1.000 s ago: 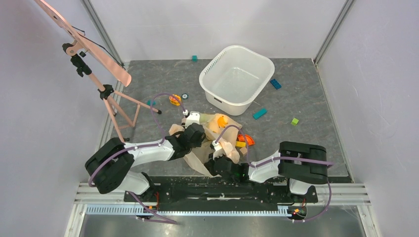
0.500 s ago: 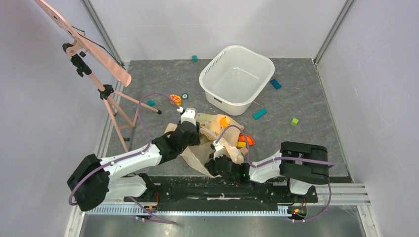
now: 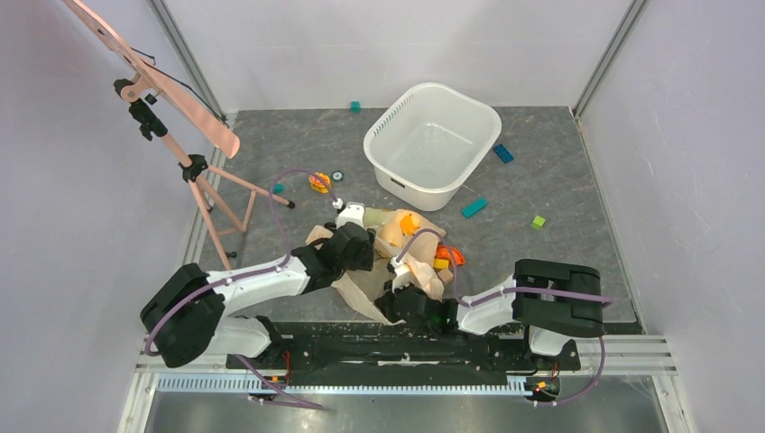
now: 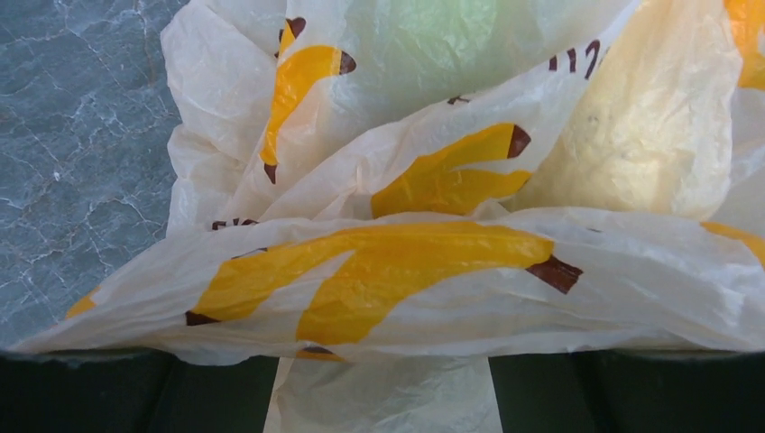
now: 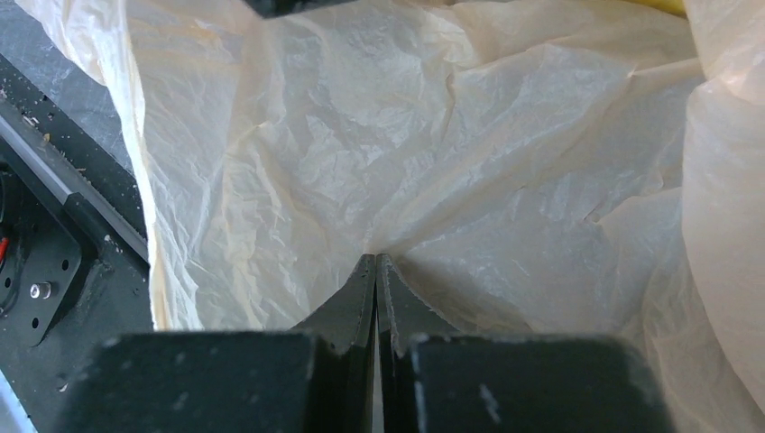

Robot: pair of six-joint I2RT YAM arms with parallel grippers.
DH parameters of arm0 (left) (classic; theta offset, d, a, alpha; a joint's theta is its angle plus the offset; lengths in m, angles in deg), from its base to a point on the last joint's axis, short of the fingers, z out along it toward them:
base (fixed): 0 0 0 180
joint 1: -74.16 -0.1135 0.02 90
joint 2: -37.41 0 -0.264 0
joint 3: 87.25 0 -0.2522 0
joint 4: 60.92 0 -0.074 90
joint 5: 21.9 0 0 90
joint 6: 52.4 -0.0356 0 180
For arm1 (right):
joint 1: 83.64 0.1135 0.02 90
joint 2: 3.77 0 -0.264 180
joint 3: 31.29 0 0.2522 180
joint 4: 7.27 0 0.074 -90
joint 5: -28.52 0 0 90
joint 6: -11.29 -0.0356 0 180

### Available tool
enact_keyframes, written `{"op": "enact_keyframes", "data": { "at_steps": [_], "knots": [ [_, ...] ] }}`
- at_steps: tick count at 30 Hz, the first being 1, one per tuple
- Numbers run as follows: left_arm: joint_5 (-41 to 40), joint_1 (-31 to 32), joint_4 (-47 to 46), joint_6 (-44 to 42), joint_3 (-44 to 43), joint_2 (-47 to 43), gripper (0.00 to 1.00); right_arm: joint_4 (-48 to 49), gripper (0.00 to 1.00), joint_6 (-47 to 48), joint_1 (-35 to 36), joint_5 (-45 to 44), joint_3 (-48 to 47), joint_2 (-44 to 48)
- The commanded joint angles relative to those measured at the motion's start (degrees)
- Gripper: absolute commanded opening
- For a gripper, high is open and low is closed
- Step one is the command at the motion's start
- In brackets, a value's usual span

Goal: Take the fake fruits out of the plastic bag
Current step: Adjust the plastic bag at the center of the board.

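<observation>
The plastic bag (image 3: pixel 397 257), peach-beige with yellow banana prints, lies crumpled in front of the arms. An orange-yellow banana print (image 3: pixel 408 222) shows on its far part. In the left wrist view the bag (image 4: pixel 388 271) fills the frame, and a green pear (image 4: pixel 433 36) and a pale yellow fruit (image 4: pixel 631 135) glow through the plastic. My left gripper (image 3: pixel 359 242) is at the bag's left side. Its dark fingers (image 4: pixel 135 397) stand wide apart with bag plastic draped over and between them, and the tips are hidden. My right gripper (image 5: pixel 375 259) is shut on the bag's near edge (image 3: pixel 400 285).
A white tub (image 3: pixel 433 144) stands behind the bag. An orange flower disc (image 3: pixel 451 255) and a yellow block (image 3: pixel 439 263) lie at the bag's right. Small blocks (image 3: pixel 474 207) are scattered around. A tripod (image 3: pixel 194 171) stands at the left. A black rail (image 5: pixel 54 180) runs along the near edge.
My left arm was in about the same place half a second ago and has risen slightly at the bag's left side. The right gripper has kept its pinch in place.
</observation>
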Motion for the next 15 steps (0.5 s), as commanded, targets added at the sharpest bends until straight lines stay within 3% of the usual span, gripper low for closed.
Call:
{"op": "enact_keyframes", "data": {
  "at_steps": [1, 9, 15],
  "knots": [
    [-4.01, -0.44, 0.06, -0.95, -4.54, 2.4, 0.82, -5.91, 0.0, -0.48, 0.67, 0.49, 2.3, -0.24],
    [-6.06, -0.56, 0.26, -1.38, -7.63, 5.27, 0.88, -5.25, 0.0, -0.79, 0.63, 0.71, 2.94, -0.08],
    [-2.19, -0.57, 3.81, -0.38, -7.94, 1.08, 0.77, -5.49, 0.0, -0.6, 0.69, 0.18, 3.29, 1.34]
  ]
}}
